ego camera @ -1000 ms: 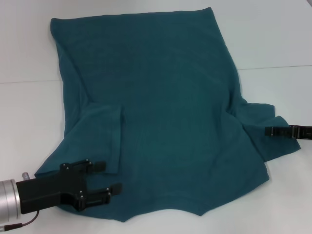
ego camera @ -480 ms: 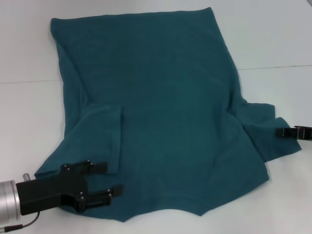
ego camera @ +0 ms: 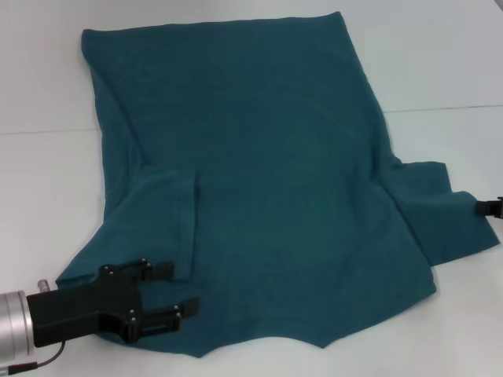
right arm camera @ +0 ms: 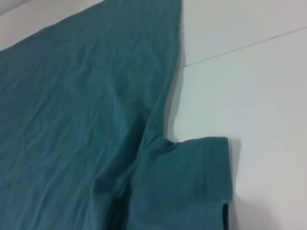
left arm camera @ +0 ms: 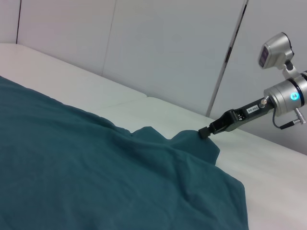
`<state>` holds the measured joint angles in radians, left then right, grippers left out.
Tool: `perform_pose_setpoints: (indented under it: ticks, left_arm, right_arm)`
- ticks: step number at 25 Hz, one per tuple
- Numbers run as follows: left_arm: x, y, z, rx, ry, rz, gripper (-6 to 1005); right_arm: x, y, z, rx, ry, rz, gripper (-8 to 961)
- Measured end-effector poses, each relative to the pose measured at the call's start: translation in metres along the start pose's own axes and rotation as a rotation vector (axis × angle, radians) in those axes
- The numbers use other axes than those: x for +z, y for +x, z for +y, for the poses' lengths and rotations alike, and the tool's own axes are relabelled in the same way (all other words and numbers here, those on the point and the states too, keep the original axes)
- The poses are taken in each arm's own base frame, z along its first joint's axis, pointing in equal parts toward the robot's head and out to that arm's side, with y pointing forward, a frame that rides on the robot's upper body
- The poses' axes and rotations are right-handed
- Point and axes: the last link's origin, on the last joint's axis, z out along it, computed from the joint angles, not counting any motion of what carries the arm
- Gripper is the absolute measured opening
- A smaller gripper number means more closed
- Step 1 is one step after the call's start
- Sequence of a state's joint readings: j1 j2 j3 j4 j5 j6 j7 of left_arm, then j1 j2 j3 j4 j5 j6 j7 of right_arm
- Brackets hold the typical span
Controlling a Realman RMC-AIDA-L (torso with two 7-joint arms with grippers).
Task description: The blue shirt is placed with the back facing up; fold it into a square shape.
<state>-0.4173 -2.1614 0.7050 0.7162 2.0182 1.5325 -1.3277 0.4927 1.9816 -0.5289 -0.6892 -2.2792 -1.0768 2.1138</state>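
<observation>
Hovering over the blue shirt (ego camera: 259,173), the left pincer (ego camera: 167,289) is spread, the right pincer (left arm camera: 205,133) pinching its sleeve.

Left gripper (ego camera: 174,289) low at near-left, black fingers spread apart, pointing right, silver wrist behind it. Right gripper (left arm camera: 205,133) out at far right edge, arm stretched long and slim, blue light on wrist joint; fingers closing.

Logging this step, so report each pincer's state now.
Left pincer: open, over the blue shirt at its left sleeve, gripping nothing.
Right pincer: at the right sleeve's edge; closing on it.
</observation>
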Motion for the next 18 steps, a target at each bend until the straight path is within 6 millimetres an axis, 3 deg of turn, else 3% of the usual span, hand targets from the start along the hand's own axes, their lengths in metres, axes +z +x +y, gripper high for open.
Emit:
perform_pose_setpoints:
  ticks: [1,4,11,18]
  left_arm:
    - [0.000,0.000,0.000,-0.001,0.000,0.001,788]
    - [0.001,0.000,0.001,-0.003,-0.002,0.003,788]
    - [0.002,0.000,0.002,-0.008,-0.009,0.009,787]
    - [0.001,0.001,0.003,-0.011,-0.012,0.014,787]
  right_arm:
    - [-0.002,0.000,-0.001,0.007,0.001,-0.009,197]
    - [-0.007,-0.001,-0.005,0.012,-0.002,-0.031,0]
    - [-0.010,-0.003,-0.006,0.003,-0.004,-0.044,-1]
    - [-0.025,-0.020,-0.007,0.039,-0.026,-0.162,0]
